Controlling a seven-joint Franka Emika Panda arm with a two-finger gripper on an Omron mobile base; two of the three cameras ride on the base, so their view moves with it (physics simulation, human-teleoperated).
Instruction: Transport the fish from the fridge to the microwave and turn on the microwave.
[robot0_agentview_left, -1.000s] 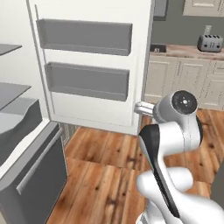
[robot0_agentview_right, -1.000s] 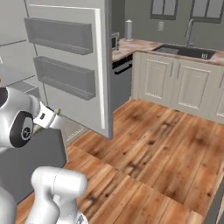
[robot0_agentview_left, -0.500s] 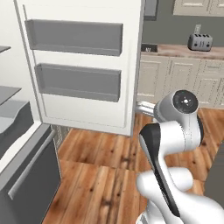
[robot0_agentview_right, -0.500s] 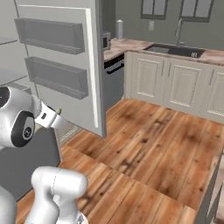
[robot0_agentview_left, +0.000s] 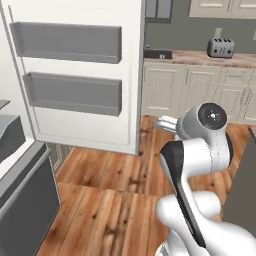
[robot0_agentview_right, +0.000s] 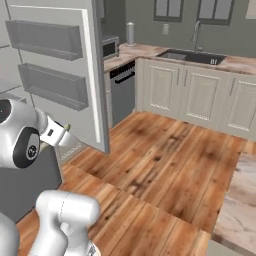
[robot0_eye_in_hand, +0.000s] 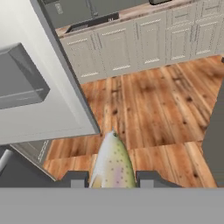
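Note:
The fish (robot0_eye_in_hand: 113, 164), pale and speckled, lies lengthwise between my two dark fingertips (robot0_eye_in_hand: 74, 179) in the hand view, its head pointing away over the floor. My gripper (robot0_eye_in_hand: 111, 179) is shut on it. In the right base view the gripper (robot0_agentview_right: 64, 131) sticks out from the arm toward the fridge door (robot0_agentview_right: 55, 60). The fridge's white door (robot0_agentview_left: 75, 75) stands open with two grey bins, and grey fridge shelves (robot0_agentview_left: 7, 132) show at the far left. The microwave is in view beside the fridge door.
Cream cabinets (robot0_agentview_right: 195, 92) with a sink (robot0_agentview_right: 195, 57) and a dishwasher (robot0_agentview_right: 122, 90) line the far wall. A toaster (robot0_agentview_left: 220, 47) and a boxy appliance (robot0_agentview_right: 111, 46) sit on the counters. Wooden floor (robot0_agentview_right: 165, 150) lies open ahead. A counter corner (robot0_agentview_right: 240, 200) juts in at the right.
The whole picture has swung: the base has turned, so the fridge door slides left and the cabinets come further into view. The fish stays in my shut gripper.

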